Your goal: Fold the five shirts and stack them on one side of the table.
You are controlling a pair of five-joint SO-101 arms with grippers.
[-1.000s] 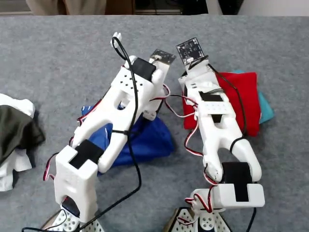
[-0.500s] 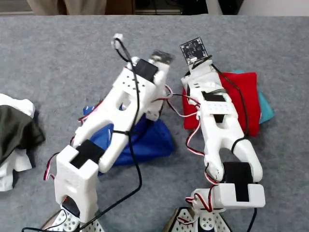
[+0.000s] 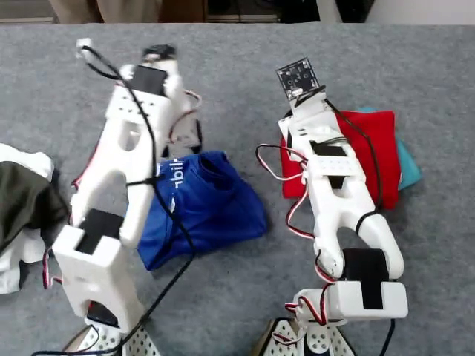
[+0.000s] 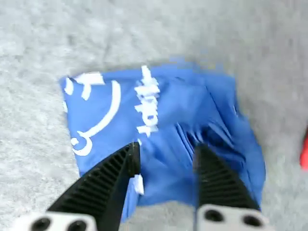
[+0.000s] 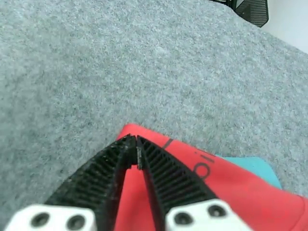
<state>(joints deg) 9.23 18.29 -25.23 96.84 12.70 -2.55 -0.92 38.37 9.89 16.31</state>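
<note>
While the left gripper (image 4: 166, 154) hung open over one blue shirt (image 3: 200, 204) mid-desk (image 3: 245, 74), the right gripper (image 5: 136, 144) sat closed above one red shirt (image 3: 375, 148) atop one teal shirt (image 3: 408, 167); one dark shirt (image 3: 22, 196) and one white shirt (image 3: 18, 256) lay heaped leftward.

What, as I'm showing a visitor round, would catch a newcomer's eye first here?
The crumpled blue shirt in the middle of the table, with the left end effector open and aimed at it. On the right, a folded red shirt lies on a teal shirt under the right arm. At the left edge sits a heap of dark and white shirts.
</note>
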